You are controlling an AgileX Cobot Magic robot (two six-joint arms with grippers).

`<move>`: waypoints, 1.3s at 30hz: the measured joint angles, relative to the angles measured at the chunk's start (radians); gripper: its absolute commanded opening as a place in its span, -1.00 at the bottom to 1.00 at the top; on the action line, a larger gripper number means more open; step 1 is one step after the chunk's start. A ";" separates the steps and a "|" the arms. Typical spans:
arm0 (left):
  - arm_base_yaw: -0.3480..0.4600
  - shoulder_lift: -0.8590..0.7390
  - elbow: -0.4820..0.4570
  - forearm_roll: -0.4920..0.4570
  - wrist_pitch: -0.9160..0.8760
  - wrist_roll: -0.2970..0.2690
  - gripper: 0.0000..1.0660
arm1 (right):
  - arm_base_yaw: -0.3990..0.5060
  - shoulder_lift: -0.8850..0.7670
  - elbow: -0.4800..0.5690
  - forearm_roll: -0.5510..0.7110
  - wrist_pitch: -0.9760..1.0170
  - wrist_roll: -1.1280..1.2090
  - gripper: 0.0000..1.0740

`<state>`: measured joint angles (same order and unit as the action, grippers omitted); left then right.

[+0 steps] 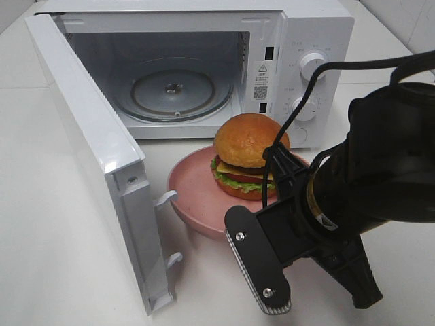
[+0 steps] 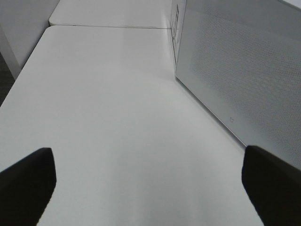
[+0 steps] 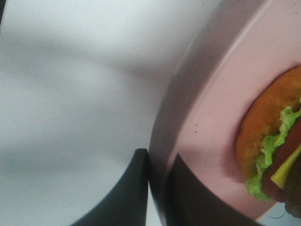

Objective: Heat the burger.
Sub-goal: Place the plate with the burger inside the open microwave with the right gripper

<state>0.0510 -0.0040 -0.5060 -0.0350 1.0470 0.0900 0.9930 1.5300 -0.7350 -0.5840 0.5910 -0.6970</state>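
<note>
The burger (image 1: 248,159), an orange-tan bun with green lettuce and cheese, sits on a round pink plate (image 1: 194,190) just in front of the open microwave (image 1: 312,41). My right gripper (image 1: 234,221) is shut on the plate's near rim. In the right wrist view its dark fingers (image 3: 134,188) pinch the plate's rim (image 3: 221,94), with the burger (image 3: 273,150) beside them. My left gripper (image 2: 150,188) is open and empty above bare table, and it does not show in the high view.
The microwave's door (image 1: 95,149) stands swung open to the left, and its mesh face (image 2: 235,66) is close to my left gripper. The glass turntable (image 1: 173,92) lies inside the cavity. Two knobs (image 1: 311,64) are on the right panel.
</note>
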 measured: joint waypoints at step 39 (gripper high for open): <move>0.000 0.000 0.000 0.000 0.000 0.000 0.93 | -0.127 0.171 -0.126 -0.046 -0.330 -0.114 -1.00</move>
<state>0.0510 -0.0040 -0.5060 -0.0350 1.0470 0.0900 0.8660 1.7010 -0.8610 -0.6300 0.2610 -0.8110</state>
